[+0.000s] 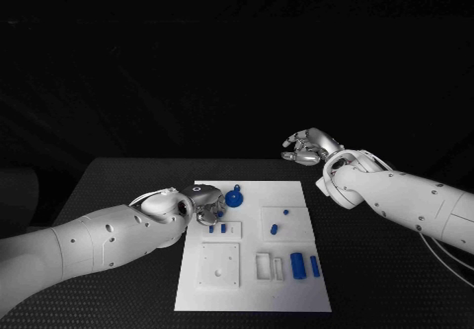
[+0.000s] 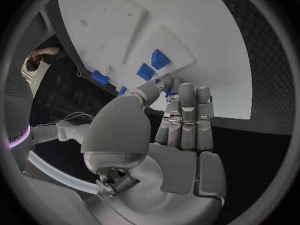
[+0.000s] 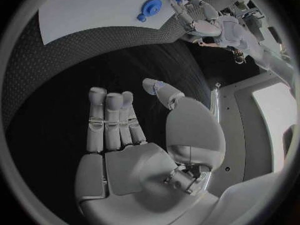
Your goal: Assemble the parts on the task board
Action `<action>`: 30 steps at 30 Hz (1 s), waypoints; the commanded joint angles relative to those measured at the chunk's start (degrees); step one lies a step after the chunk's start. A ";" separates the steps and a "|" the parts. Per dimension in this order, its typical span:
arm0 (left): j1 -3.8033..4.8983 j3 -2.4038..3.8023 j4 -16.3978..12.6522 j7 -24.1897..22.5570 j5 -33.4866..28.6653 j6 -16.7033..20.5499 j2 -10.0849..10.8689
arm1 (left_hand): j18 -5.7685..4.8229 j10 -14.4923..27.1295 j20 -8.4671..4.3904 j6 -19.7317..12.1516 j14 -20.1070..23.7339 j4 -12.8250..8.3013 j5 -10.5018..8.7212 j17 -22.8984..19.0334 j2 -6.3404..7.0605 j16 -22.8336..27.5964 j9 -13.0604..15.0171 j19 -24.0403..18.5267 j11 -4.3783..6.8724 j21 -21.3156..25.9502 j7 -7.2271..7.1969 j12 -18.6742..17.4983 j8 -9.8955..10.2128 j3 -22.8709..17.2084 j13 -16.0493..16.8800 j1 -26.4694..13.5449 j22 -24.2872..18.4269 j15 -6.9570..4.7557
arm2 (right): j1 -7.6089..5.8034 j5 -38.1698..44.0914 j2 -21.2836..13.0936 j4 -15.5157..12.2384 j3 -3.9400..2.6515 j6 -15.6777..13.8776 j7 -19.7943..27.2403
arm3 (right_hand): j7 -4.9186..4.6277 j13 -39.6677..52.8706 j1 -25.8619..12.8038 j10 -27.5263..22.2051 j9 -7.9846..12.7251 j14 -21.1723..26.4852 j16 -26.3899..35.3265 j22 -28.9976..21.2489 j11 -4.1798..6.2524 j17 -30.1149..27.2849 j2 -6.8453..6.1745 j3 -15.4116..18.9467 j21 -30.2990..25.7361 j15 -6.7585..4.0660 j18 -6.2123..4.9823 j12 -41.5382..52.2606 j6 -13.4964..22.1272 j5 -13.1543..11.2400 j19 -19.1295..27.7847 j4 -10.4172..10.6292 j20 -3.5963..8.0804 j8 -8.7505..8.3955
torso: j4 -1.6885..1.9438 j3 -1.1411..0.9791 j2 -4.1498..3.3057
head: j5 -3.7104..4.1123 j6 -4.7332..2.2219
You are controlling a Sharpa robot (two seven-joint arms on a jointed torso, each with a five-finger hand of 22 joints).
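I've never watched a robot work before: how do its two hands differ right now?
The left hand is low over the white board, fingertips at the small blue pieces; the right hand is off the board, over the black table. In the wrist views, the left hand's fingers reach onto the board, and the right hand's hold nothing. Both are silver, on white arms.

Head view dim: black table and backdrop swallow light, room behind lost in darkness. White board brightest thing, evenly lit from above, no hard glare. Left arm casts soft shadow on board's near-left edge. Picture grainy, small blue parts soft-edged. Wrist views fisheye: dark circular frame, board edges bent, rim smeared; silver hands close, fairly sharp, with mild sheen.
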State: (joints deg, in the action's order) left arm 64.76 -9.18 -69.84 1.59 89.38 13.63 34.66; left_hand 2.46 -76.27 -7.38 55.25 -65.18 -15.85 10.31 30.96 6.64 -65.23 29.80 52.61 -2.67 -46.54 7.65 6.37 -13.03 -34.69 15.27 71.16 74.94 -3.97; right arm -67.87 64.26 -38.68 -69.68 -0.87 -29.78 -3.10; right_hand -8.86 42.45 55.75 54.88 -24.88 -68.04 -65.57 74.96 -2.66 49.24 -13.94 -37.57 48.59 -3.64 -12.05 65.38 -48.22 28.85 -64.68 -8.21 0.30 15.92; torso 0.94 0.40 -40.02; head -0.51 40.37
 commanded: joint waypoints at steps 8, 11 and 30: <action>-0.35 -0.16 -0.08 -0.41 -0.37 0.54 0.36 | 0.32 -0.04 -1.85 -0.73 0.13 0.09 -0.14 0.13 0.66 -0.05 -0.13 0.17 0.14 -0.08 0.19 -0.31 0.27 0.12 0.15 0.07 1.13 0.22 | 0.03 0.16 -0.03 0.01 -0.02 0.54 0.43 | -0.31 -0.12 0.12 -0.39 -0.09 0.38 -0.17 1.07 -0.01 -0.09 0.51 0.09 -0.38 0.03 -2.95 0.29 0.04 0.30 -0.37 -0.12 0.04 0.25 | -0.02 0.01 -0.01 | 0.02 -0.10; -0.35 -0.15 -0.11 -0.38 -0.37 0.70 0.55 | 0.33 -0.17 -1.87 -0.81 0.09 0.09 -0.14 0.17 0.75 -0.08 -0.16 0.21 0.18 -0.10 0.19 -0.27 0.28 0.11 0.20 0.14 1.13 0.18 | 0.04 0.16 -0.05 0.02 -0.02 0.54 0.45 | -0.31 -0.13 0.12 -0.39 -0.09 0.38 -0.17 1.07 -0.01 -0.10 0.51 0.08 -0.38 0.03 -2.95 0.29 0.04 0.30 -0.37 -0.12 0.04 0.24 | -0.01 0.00 0.00 | 0.05 -0.09; -0.42 -0.10 -0.44 -0.21 -0.37 2.01 1.04 | 0.33 -0.47 -1.98 -1.69 -0.13 0.16 -0.08 0.32 1.03 -0.19 -0.45 0.43 0.32 -0.17 0.06 -0.25 0.58 -0.04 0.40 0.58 1.09 0.04 | 0.14 0.17 -0.04 0.06 -0.02 0.58 0.46 | -0.32 -0.17 0.12 -0.40 -0.09 0.39 -0.18 1.07 -0.02 -0.12 0.51 0.08 -0.38 0.03 -2.95 0.32 0.06 0.30 -0.37 -0.13 0.04 0.24 | 0.01 -0.01 0.00 | 0.12 0.02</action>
State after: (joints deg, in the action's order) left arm 64.46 -9.24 -70.06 1.51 89.12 15.19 35.68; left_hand 2.41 -76.45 -7.36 54.01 -65.18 -15.84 10.24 31.22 7.10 -65.23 29.38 52.62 -2.43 -46.54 7.66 6.37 -12.60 -34.69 15.61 71.62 74.91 -3.96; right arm -67.78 64.26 -38.74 -69.61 -0.87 -29.77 -3.11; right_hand -8.76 42.36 55.75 54.88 -24.88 -68.04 -65.57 74.96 -2.66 49.18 -13.94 -37.57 48.59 -3.64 -12.05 65.36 -48.19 28.85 -64.68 -8.21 0.30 15.92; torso 0.96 0.41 -40.02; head -0.41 40.31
